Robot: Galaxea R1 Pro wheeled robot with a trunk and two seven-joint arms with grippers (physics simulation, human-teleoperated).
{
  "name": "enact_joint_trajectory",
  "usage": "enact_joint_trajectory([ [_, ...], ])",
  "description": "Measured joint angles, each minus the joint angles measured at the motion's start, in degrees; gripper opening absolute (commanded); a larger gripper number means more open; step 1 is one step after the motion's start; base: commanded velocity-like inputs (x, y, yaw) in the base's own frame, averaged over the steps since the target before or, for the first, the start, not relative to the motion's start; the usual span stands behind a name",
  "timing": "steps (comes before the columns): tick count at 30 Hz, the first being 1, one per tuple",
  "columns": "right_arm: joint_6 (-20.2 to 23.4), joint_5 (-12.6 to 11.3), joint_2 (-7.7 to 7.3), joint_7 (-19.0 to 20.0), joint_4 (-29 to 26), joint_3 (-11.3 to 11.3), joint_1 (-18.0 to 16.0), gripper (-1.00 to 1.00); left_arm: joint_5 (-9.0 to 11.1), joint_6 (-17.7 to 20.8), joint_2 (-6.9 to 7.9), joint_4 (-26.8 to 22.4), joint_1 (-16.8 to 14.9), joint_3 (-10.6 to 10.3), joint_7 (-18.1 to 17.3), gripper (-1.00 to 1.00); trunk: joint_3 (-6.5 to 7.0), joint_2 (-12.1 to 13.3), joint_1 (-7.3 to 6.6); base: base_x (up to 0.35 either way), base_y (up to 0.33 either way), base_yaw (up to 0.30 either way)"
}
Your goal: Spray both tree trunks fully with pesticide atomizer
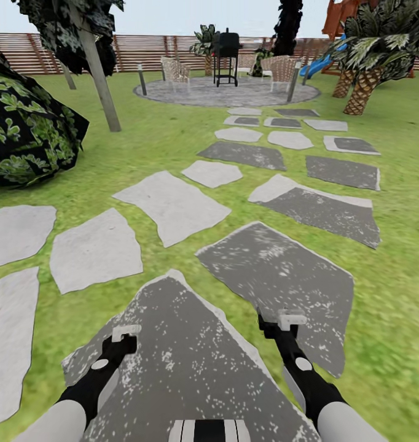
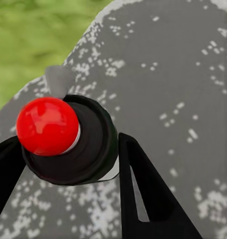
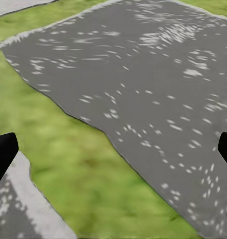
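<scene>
Left wrist view: red-knobbed black object (image 2: 68, 139), no writing.

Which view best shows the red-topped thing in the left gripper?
Left wrist view: the red-topped black object sits close up between the left gripper's fingers. Head view: that gripper small, object hard to make out.

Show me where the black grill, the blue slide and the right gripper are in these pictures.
black grill (image 1: 227, 46), head view, on its dark lidded body.
blue slide (image 1: 320, 63), head view, on the lower sloping chute.
right gripper (image 1: 285, 320), head view, midway between its pale fingertips, above a dark paving slab.
</scene>
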Motion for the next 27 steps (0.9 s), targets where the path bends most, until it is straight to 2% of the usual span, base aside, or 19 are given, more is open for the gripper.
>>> enact_joint_trajectory([
  [2,0.0,-0.05,-0.25,0.06,2.59,-0.2,-0.01,1.0,0.21,0.28,-0.02,0.51,-0.04,0.12,0.14,-1.0,0.45,0.03,-0.05,0.0,0.0,-0.184],
  [7,0.01,-0.09,-0.66,0.07,2.86,-0.29,-0.02,1.0,0.16,0.71,-0.31,0.72,-0.03,0.08,0.17,-1.0,1.56,0.09,-0.18,0.0,0.0,-0.271],
  [14,0.01,-0.13,-1.04,0.07,3.08,-0.29,-0.02,1.0,0.04,4.88,0.08,0.29,0.02,0.09,0.22,-1.0,3.31,0.18,-0.37,0.0,0.0,-0.287],
  [23,0.01,-0.04,-2.25,0.15,2.56,-0.27,-0.02,1.0,0.11,5.51,0.42,0.8,0.25,0.2,0.28,-1.0,5.77,0.3,-0.6,0.0,0.0,-0.271],
  [24,0.01,-0.02,-2.62,0.13,2.67,-0.26,-0.02,1.0,0.15,5.49,0.43,0.83,0.29,0.21,0.31,-1.0,6.04,0.32,-0.62,0.0,0.0,-0.25],
  [25,0.04,-0.23,-4.33,0.1,3.88,-0.31,-0.02,1.0,0.23,5.47,0.3,0.88,0.34,0.27,0.33,-1.0,6.33,0.33,-0.65,0.0,0.0,-0.247],
  [27,0.08,-0.28,-5.18,0.13,5.42,-0.3,-0.02,1.0,0.24,5.46,0.11,0.93,0.35,0.28,0.34,-1.0,6.9,0.36,-0.7,0.0,0.0,-0.249],
])
